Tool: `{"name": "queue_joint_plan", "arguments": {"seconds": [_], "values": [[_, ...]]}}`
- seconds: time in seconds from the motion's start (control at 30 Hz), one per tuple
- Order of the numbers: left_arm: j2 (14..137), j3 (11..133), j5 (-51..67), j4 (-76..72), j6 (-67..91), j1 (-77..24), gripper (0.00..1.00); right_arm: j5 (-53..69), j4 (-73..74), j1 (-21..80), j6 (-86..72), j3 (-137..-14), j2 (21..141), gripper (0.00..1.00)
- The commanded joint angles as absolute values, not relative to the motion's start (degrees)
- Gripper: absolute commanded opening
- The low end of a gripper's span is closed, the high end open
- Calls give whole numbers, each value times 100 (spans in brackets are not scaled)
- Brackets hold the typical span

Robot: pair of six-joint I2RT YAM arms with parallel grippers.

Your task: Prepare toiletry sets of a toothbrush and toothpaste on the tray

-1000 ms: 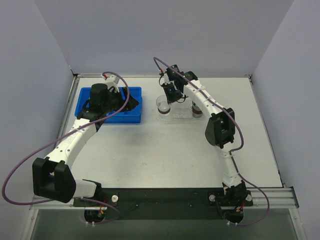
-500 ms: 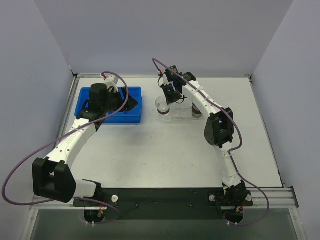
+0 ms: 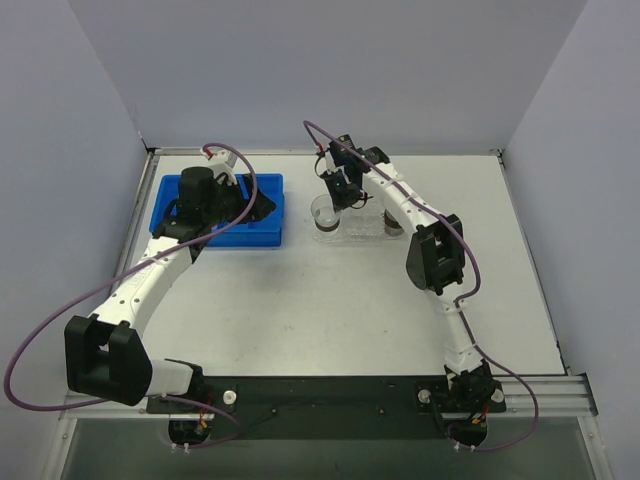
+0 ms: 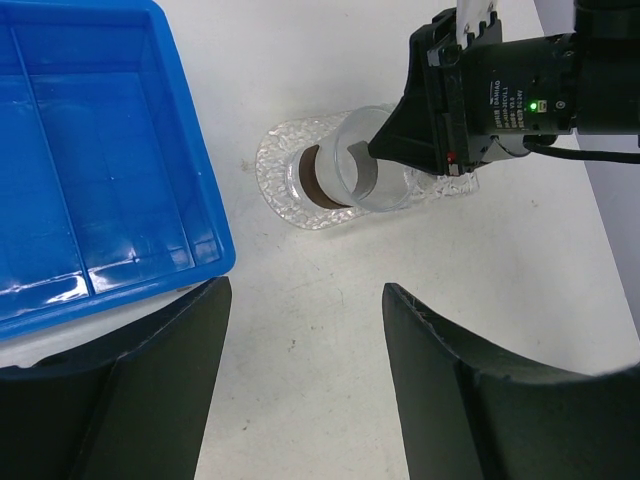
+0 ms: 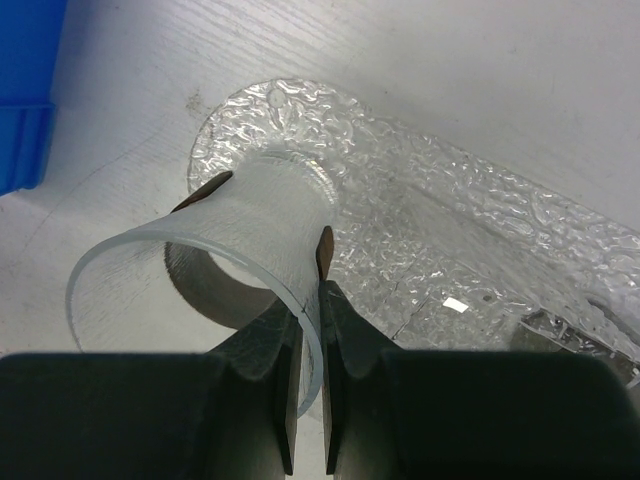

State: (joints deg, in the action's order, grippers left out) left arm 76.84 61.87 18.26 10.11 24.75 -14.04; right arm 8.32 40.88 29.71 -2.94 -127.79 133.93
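Spanning the top view, white table (image 3: pixel 330 300) with both arms bolted at its near edge. Left arm (image 3: pixel 150 280) reaches up to the far-left corner; right arm (image 3: pixel 435 250) bends inward toward the table's far middle.

Blue bin (image 4: pixel 100 150) sits far left, with dividers inside; the compartments that show are bare. Left gripper (image 4: pixel 305 290) hangs over the bin's near right corner, jaws spread wide, holding nothing.

The tray (image 5: pixel 470 260) – clear, bumpy plastic with rounded ends – lies flat on the table just right of the bin, a strip of bare table between them.

Clear cup (image 5: pixel 250 230) with a brown band at its base stands on the tray's left end. Whether it is fully upright or tipped, cannot tell. A second cup (image 3: pixel 393 225), brownish, is at the tray's right end, partly hidden behind the right arm.

Right gripper (image 5: pixel 310 300) is at the clear cup's rim – jaws nearly pressed together, pinching the thin wall between them, one finger inside the cup and one outside.
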Motion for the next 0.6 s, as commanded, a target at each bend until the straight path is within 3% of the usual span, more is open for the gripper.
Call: {"name": "queue_joint_plan", "arguments": {"seconds": [0.0, 0.5, 0.57], "values": [[7647, 6407, 1898, 923, 2399, -1345, 72, 817, 3973, 3015, -360, -13052, 13368, 0], [7655, 6381, 1925, 905, 2399, -1318, 72, 730, 3981, 3006, -387, -13008, 13395, 0], [7664, 6381, 1916, 897, 2399, -1318, 72, 712, 3973, 3015, -387, -12999, 13377, 5]]}}
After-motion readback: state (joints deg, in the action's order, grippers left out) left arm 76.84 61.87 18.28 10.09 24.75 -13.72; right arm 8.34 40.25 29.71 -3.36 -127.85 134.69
